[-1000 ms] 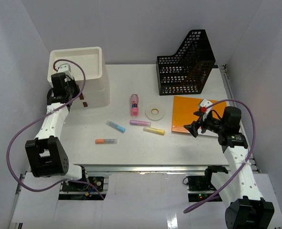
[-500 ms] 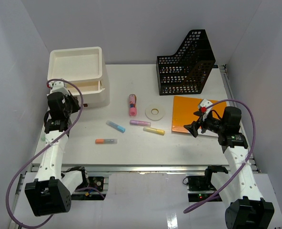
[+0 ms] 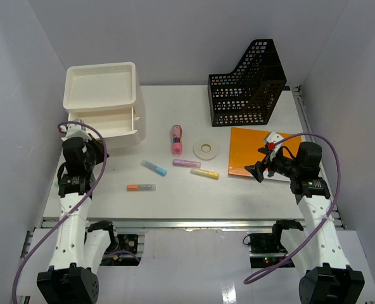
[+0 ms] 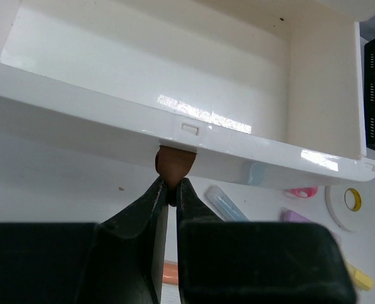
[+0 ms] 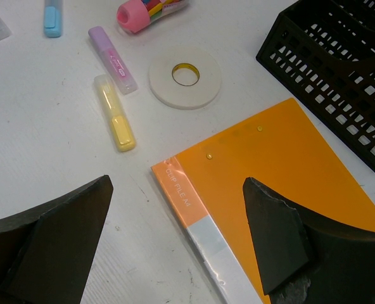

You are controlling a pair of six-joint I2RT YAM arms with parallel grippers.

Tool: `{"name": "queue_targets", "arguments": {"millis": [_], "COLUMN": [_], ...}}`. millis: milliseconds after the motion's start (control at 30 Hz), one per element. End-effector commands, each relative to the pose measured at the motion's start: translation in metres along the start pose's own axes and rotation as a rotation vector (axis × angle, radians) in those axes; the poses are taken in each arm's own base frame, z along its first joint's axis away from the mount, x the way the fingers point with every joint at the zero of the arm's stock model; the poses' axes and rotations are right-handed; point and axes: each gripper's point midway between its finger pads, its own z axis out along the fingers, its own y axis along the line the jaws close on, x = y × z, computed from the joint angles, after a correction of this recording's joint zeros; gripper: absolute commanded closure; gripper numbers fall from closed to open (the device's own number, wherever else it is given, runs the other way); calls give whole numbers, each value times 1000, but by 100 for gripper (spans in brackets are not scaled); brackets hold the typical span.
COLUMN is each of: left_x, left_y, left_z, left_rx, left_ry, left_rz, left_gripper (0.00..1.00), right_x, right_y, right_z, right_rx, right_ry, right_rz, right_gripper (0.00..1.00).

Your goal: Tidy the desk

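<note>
Left wrist view: we are clamping our left gripper (image 4: 172,190) on the drawer's (image 4: 143,69) knob (image 4: 175,163), seemingly holding it open for stowing; our right gripper (image 5: 175,209) is hovering, jaws apart, over the folder (image 5: 289,158) on the desk (image 3: 194,193).

**Stuff around the tape roll (image 3: 206,149)**

There's a pink tube (image 3: 178,139) just left, purple highlighter (image 3: 186,163) and yellow highlighter (image 3: 204,173) in front, blue marker (image 3: 154,167) and orange marker (image 3: 140,187) further left, orange folder (image 3: 251,152) right, black mesh holder (image 3: 247,82) behind, white drawer box (image 3: 105,104) far left, drawer open.
</note>
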Motion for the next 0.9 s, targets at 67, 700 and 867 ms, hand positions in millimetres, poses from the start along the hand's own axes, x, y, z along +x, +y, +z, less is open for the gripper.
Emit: {"name": "queue_targets", "arguments": {"millis": [67,700,867], "left_x": [-13,-4,1], "left_y": [-15,-104,-125], "left_z": [-12,-66,-74], "left_rx": [60,532,609], "left_ry": [-27,127,178], "left_rz": [-28,-120,-123], "left_gripper": [44,2,2], "right_x": [-4,2,5], "right_y": [0,-3,-4], "right_z": [-2,0,1], "right_rx": [5,11,10], "right_ry": [-12,6,13], "right_rz": [-6,2,7], "right_gripper": [10,10,10]}}
